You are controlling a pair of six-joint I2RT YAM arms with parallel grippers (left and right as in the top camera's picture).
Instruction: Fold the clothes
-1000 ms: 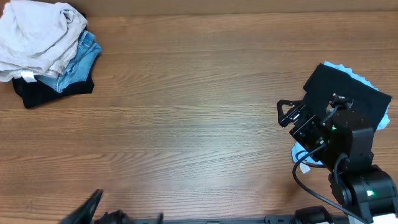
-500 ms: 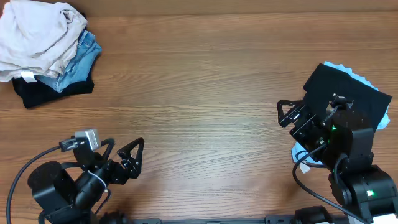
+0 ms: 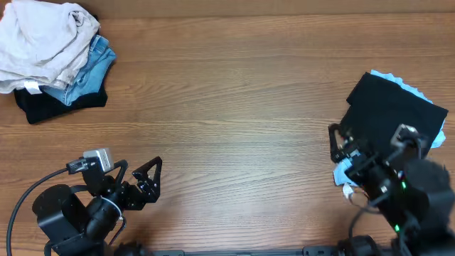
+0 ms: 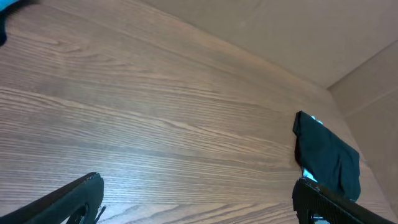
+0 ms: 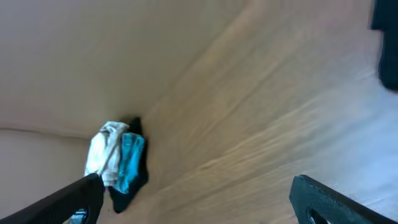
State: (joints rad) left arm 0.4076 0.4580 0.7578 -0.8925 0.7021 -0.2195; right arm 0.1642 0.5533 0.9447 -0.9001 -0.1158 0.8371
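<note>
Trousers (image 3: 43, 35) lie crumpled and unfolded atop the pile (image 3: 96, 67) at the table (image 3: 227, 107) far left, a black garment (image 3: 391, 107) folded flat at right; my left gripper (image 3: 153, 181) and right gripper (image 3: 337, 151) both gape empty, so fetching, spreading, folding all remain.

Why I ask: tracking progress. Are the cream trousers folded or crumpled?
Crumpled: the cream trousers lie bunched atop blue denim and a black garment.
</note>
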